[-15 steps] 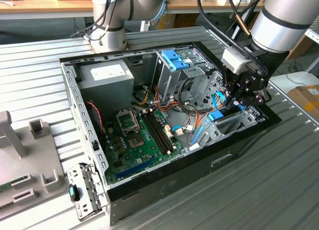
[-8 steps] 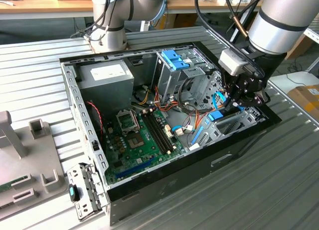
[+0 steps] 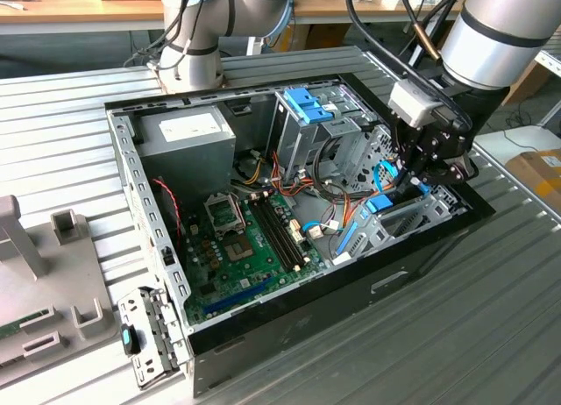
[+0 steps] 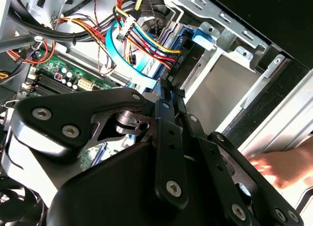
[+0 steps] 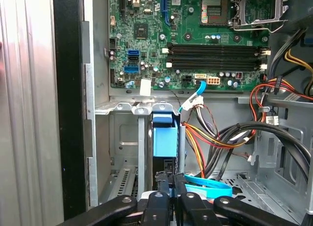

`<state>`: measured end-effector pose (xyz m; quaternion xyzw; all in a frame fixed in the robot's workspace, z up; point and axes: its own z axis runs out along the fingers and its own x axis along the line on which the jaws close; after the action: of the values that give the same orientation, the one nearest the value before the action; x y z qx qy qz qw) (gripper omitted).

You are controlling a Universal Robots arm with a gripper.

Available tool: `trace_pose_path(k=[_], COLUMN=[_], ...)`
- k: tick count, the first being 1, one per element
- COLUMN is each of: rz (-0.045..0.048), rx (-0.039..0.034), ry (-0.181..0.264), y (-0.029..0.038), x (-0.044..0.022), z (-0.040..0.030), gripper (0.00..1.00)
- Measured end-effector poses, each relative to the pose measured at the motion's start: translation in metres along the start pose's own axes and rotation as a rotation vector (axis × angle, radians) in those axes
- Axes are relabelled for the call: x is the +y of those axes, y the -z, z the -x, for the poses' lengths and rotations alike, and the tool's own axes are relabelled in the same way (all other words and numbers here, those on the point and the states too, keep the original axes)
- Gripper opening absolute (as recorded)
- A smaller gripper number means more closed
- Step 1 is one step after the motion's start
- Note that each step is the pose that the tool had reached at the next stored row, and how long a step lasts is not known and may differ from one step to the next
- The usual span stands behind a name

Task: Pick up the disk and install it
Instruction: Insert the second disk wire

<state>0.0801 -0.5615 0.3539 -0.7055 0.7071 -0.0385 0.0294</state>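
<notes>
In the exterior view, the black multi-link gripper (image 3: 419, 179) hung inside the open black desktop computer case (image 3: 263, 335), which lay on its side on the ribbed grey metal desk (image 3: 491, 335), over the silver drive bay at the exterior view's right. The disk (image 3: 379, 203), a flat dark hard drive with bright blue plastic rails and end tabs, stood on edge in that bay directly beneath the gripper. The green motherboard (image 3: 254, 247) lay well apart, towards the case's middle. In the second wrist view, the gripper's links (image 4: 168, 103) ran down to meet the disk's dark end (image 4: 188, 59), with a blue tab (image 4: 203, 35) beyond; a blurred hand (image 4: 283, 167) showed outside the case. In the first wrist view, the gripper (image 5: 171, 184) had its fingers drawn close together, pressing on the disk's near edge (image 5: 165, 138) as it sat partway within the bay slot. Judged from this, the installing step was in hand: the disk appeared guided but not fully seated, and completion called for a straight push along the rails without snagging the neighbouring coloured cables (image 5: 205, 143).
</notes>
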Motion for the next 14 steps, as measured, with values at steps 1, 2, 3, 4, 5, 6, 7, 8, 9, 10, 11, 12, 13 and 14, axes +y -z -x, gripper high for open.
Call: trace_pose_path(k=[1,2,3,4,5,6,7,8,9,10,11,12,13,14], rz=[0.0000,-0.0001,-0.0001,-0.0001,0.0000,0.0000,0.0000,-0.0001,-0.0001,-0.0001,-0.0001,-0.0001,-0.0001,-0.0001], rx=[0.0002,0.0003,0.0001,0.0006,0.0011,0.0012,0.0011,0.0011,0.0010,0.0011,0.0013,0.0013,0.0015,0.0014], ry=[0.000,0.000,0.000,0.000,0.000,0.000,0.000,0.000,0.000,0.000,0.000,0.000,0.000,0.000], y=[-0.0002,-0.0014,-0.0022,-0.0025,-0.0027,-0.0027,-0.0030,-0.0034,-0.0040,-0.0044,-0.0048,-0.0051,-0.0059,-0.0065], x=[-0.0003,-0.0009,-0.0015,-0.0022,-0.0028,-0.0032,-0.0033,-0.0033,-0.0033,-0.0033,-0.0033,-0.0032,-0.0031,-0.0031], z=[0.0000,0.0000,0.0000,0.0000,0.0000,0.0000,0.0000,0.0000,0.0001,0.0000,0.0001,0.0001,0.0001,0.0001], gripper=[0.16,0.16,0.16,0.16,0.16,0.16,0.16,0.16,0.16,0.16,0.16,0.16,0.16,0.16])
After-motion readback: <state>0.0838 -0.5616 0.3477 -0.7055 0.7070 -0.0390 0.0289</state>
